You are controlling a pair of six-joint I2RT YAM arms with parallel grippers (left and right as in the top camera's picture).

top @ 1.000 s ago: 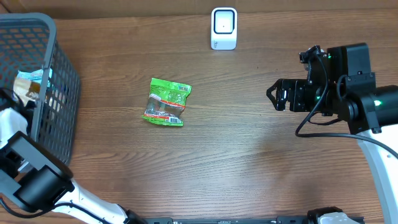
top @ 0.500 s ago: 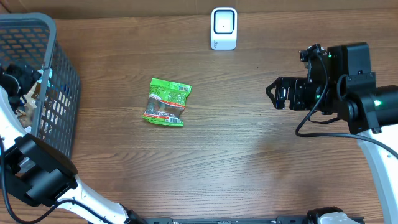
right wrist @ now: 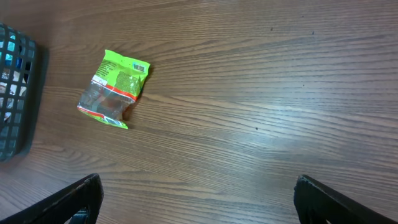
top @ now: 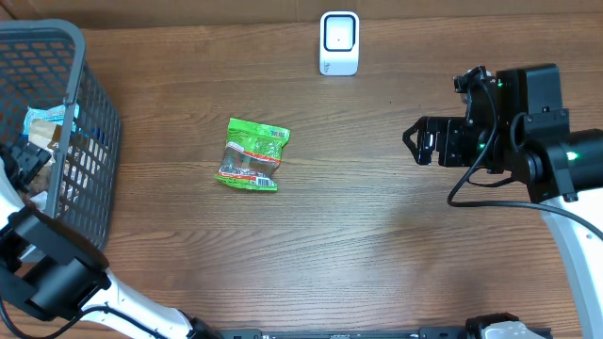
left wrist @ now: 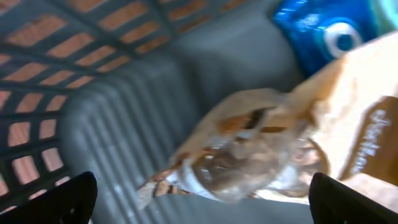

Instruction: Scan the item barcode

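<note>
Left wrist view: the left gripper [left wrist: 202,208] is seen spread wide, its fingertips [left wrist: 71,199] set at the two lower corners of the picture, and nothing is clamped between them. Just ahead of the jaws a tan packet [left wrist: 261,146] is lying, blurred; whether it is touched cannot be told. Beyond it, ahead and to the right, a blue packet [left wrist: 323,31] is seen. The grey wall of the basket [left wrist: 106,124] rises ahead and to the left.

From the right wrist, the right gripper [right wrist: 199,208] is likewise shown wide open and empty, held above the table [right wrist: 261,124]. The green packet [right wrist: 115,87] is lying flat on the wood well ahead of this gripper and to the left, apart from it. The basket is seen farther still, at the left edge.

From overhead, the scanner [top: 339,42] is found at the far edge of the table, well apart from the right gripper and beyond the green packet. The left gripper is placed inside the basket.

Against the overhead frame of half a second earlier, the left gripper is seen drawn back toward the near side of the basket. The tan packet, then covered by it, is uncovered. The right gripper, the green packet and the scanner are found unmoved.
</note>
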